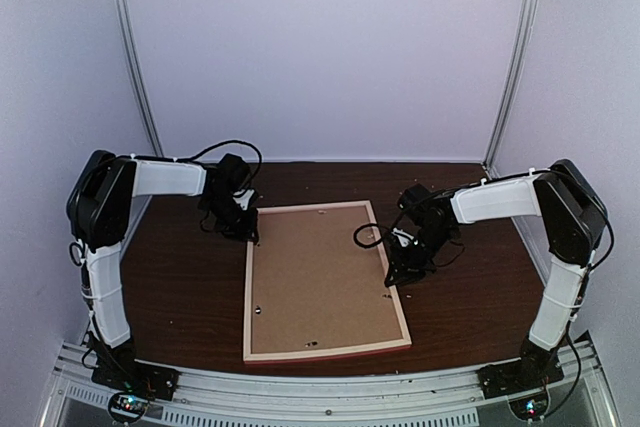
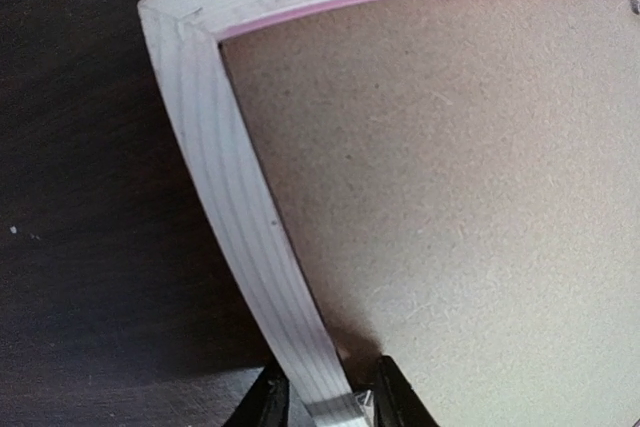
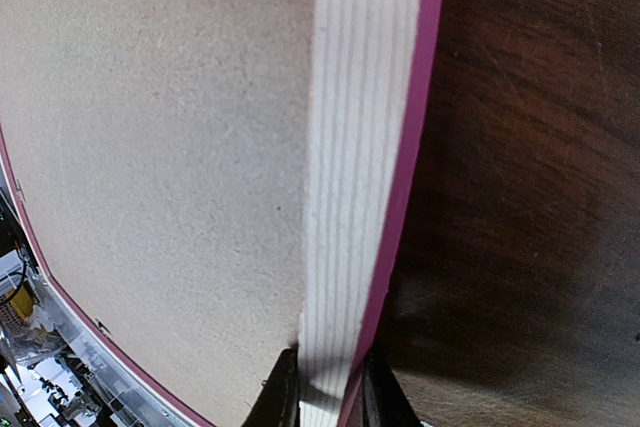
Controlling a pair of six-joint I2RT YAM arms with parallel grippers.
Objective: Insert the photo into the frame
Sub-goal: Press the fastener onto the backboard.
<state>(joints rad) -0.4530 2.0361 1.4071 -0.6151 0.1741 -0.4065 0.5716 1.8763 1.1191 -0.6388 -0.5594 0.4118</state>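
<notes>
Overhead, whole frame (image 1: 325, 282), close-up, left gripper (image 2: 330, 397) open around its edge

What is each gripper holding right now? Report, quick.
Left gripper: open around the frame, at its left side.
Right gripper: shut on the frame, at its right side.

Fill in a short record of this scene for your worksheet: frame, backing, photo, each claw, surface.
frame: lies flat on the table, back side up
backing board: plain brown, sits inside the frame
photo: not visible in any view
left claw: open around the frame's left rail, near its far corner
right claw: closed on the frame's right rail
table: dark wood
</notes>
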